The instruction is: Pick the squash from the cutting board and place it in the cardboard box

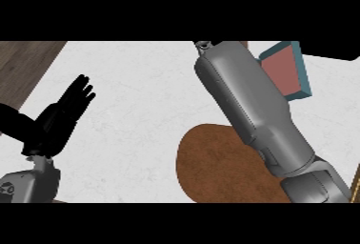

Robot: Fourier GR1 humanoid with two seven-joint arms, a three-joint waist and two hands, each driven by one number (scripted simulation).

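Observation:
A round brown cutting board [207, 164] lies on the white counter, at the lower middle, with my right forearm [249, 105] crossing over its right part. No squash shows on the bare part of the board. A box with a teal rim and a reddish inside [287, 71] sits at the upper right, partly behind the forearm. The right forearm runs up to the picture's top edge, and its hand is cut off there. My left hand [60, 119] rests at the left over the counter, fingers straight and pointing up, holding nothing.
The white counter [141, 95] gives way to a wooden strip [25, 64] at the upper left. A dark shape [337, 50] sits in the top right corner beside the box.

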